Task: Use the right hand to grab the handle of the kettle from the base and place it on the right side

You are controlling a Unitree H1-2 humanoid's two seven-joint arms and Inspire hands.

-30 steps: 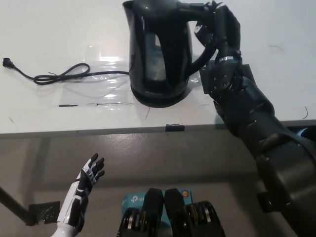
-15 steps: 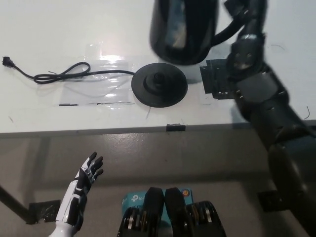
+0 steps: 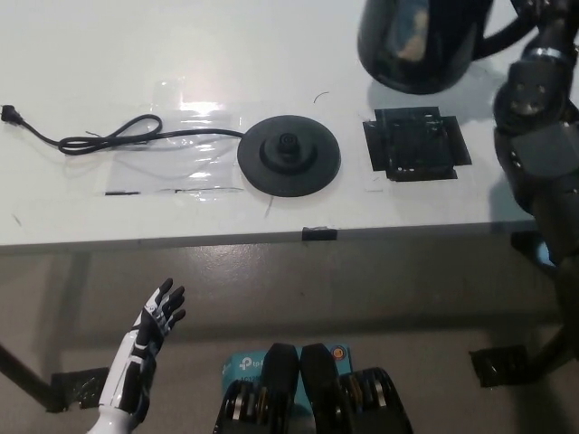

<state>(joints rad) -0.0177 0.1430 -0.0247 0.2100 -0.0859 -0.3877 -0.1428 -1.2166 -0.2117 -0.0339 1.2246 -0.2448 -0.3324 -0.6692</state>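
Since the earlier frames the kettle [image 3: 423, 43] has left the base [image 3: 289, 155] and has gone up and to the right. Now it hangs in the air at the top edge of the head view, above the far right part of the worktop [image 3: 136, 54]. The round black base stands bare near the middle of the worktop, and its cord [image 3: 118, 137] runs away to the left, ending in a plug.

The right hand [image 3: 534, 23] is at the top right corner, partly cut by the edge of the picture. It is closed on the kettle handle and carries the kettle. The black right arm rises from the lower right, along the right edge, with the wrist above the worktop edge. Just below the kettle, to the right of the base and apart from it, a square of black tape [image 3: 415, 145] lies on the worktop.

The white left hand [image 3: 149, 330] rests at the lower left, below the worktop edge, holding nothing, with its fingers spread and pointing up.
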